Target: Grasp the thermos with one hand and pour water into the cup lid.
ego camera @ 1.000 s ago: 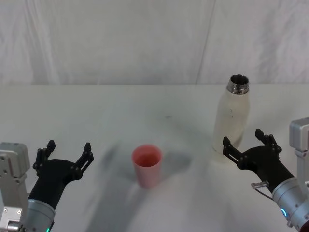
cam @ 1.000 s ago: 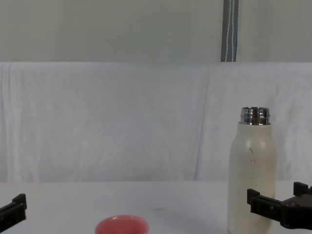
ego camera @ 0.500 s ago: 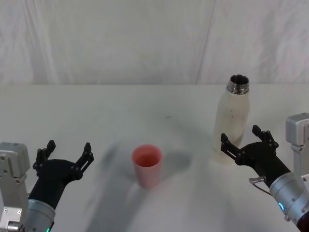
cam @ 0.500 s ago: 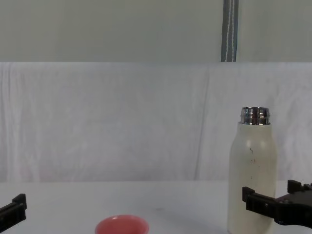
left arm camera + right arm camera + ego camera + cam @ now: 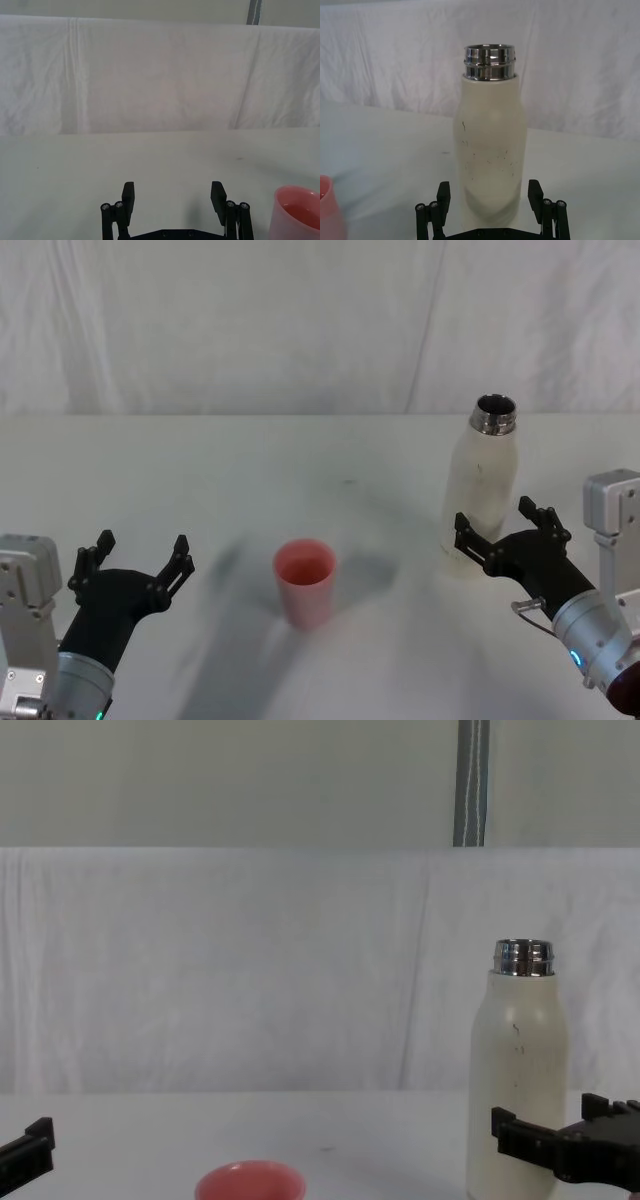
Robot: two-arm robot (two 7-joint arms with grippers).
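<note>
The cream-white thermos [image 5: 480,485] stands upright and uncapped on the right of the table, its steel neck open. My right gripper [image 5: 494,517] is open at its lower body. In the right wrist view one finger stands on each side of the thermos [image 5: 490,145], with a small gap between each finger and the bottle. The pink-red cup lid [image 5: 305,580] stands upright at the table's middle, left of the thermos. My left gripper [image 5: 142,542] rests open near the front left, apart from the cup lid [image 5: 297,210].
A white cloth hangs as a backdrop behind the table. Open surface lies between the cup lid and the thermos and across the far half. A grey pole [image 5: 471,782] rises behind the backdrop.
My right gripper has moved forward and slightly left, so its open fingers now flank the thermos's lower body. The left arm, cup lid and thermos have not moved.
</note>
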